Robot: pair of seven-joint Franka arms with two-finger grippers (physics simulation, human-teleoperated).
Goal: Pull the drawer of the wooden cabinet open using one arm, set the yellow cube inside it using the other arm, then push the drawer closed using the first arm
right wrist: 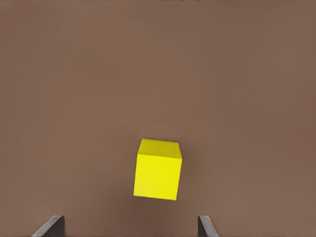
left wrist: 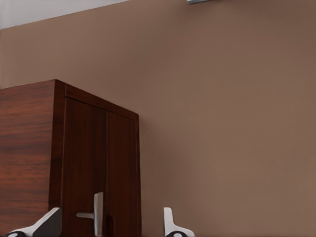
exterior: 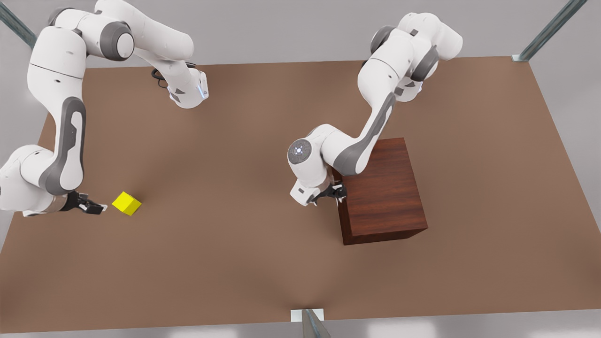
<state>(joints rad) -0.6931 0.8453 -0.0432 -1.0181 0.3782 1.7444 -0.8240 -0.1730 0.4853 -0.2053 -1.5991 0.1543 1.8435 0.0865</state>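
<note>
Two white Franka arms, grey joint covers, black grippers.
Left arm (exterior: 375, 117): glossy white rounded shells, long grey inlay down the forearm, round grey cap with a ring of pale dots; left gripper (exterior: 331, 193) small, black, pale-tipped fingers (left wrist: 170, 224). Right arm (exterior: 56, 117): same build, black cable loop at the base, blue light strip; right gripper (exterior: 96, 207) black, dark fingers (right wrist: 52, 226).

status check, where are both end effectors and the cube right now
Left end effector open at the drawer handle, drawer shut. Right end effector open, just short of the yellow cube on the table. Nothing in the way.
</note>
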